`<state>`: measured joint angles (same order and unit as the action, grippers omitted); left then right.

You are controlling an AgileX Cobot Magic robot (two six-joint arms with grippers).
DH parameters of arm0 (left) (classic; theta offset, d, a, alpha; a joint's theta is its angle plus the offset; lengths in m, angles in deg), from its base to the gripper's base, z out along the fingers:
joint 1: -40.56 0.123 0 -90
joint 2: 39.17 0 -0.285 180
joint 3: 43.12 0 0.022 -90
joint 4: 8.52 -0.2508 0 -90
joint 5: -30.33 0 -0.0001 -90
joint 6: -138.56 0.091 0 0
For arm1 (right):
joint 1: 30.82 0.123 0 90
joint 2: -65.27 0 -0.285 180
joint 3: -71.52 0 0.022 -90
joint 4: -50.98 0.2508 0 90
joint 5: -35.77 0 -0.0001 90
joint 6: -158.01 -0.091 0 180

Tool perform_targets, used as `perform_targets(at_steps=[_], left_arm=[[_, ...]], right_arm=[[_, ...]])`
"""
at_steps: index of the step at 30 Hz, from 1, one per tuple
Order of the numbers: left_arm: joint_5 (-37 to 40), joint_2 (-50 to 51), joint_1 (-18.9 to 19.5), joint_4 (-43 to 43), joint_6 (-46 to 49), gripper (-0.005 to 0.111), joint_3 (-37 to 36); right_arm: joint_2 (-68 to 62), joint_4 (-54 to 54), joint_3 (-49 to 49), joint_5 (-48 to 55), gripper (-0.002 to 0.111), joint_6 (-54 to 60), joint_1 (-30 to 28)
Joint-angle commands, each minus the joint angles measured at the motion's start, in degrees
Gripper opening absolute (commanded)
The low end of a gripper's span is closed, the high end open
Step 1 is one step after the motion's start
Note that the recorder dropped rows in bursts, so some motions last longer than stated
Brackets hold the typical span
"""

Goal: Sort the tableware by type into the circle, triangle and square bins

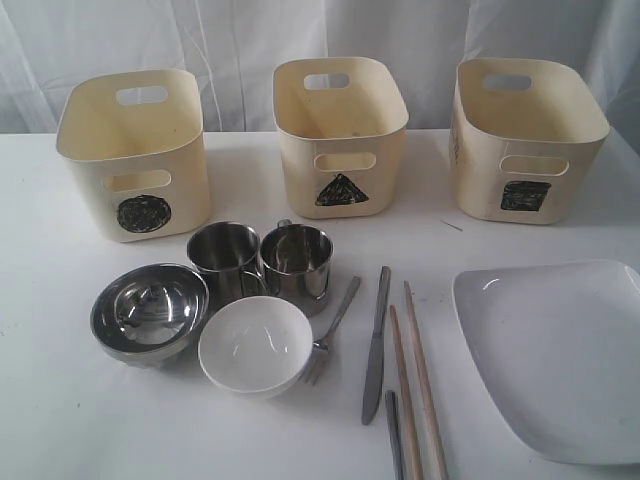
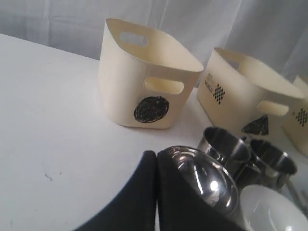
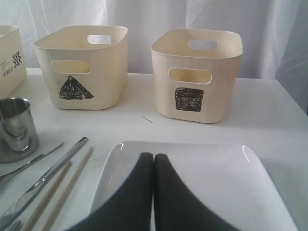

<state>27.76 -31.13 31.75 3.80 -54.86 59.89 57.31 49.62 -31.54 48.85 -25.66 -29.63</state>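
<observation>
Three cream bins stand at the back: circle, triangle, square. In front of them are two steel mugs, a steel bowl, a white bowl, a fork, a knife, wooden chopsticks and a large white plate. Neither arm shows in the exterior view. My left gripper is shut and empty, high up and well short of the steel bowl. My right gripper is shut and empty short of the plate.
A white curtain hangs behind the bins. The plate lies on the table's right side. A short dark utensil lies by the chopsticks at the front edge. A tiny sliver lies in front of the square bin.
</observation>
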Motion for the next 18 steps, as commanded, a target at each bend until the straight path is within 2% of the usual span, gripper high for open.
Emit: perform_targets(at_steps=[1,3,6,10,14,18], left_arm=[[-8.6,-0.3,0.1,0.7,-8.9,0.0,-0.2],[-11.6,-0.3,0.1,0.7,-15.7,0.0,-0.2],[-8.9,-0.3,0.1,-0.3,-18.6,0.0,-0.2],[-2.0,-0.3,0.1,-2.8,-18.9,0.0,3.4],[7.3,0.0,0.1,-3.5,-15.0,0.0,9.5],[15.6,5.4,0.1,-3.5,-11.8,0.0,14.9]], right_arm=[[0.2,0.1,0.3,-0.5,0.0,0.0,0.2],[0.2,0.1,0.3,-0.4,0.0,0.0,0.2],[0.2,0.1,0.3,-0.4,0.0,0.0,0.2],[0.2,0.1,0.3,-0.4,0.0,0.0,0.2],[0.2,0.1,0.3,-0.4,0.0,0.0,0.2],[0.2,0.1,0.3,-0.4,0.0,0.0,0.2]])
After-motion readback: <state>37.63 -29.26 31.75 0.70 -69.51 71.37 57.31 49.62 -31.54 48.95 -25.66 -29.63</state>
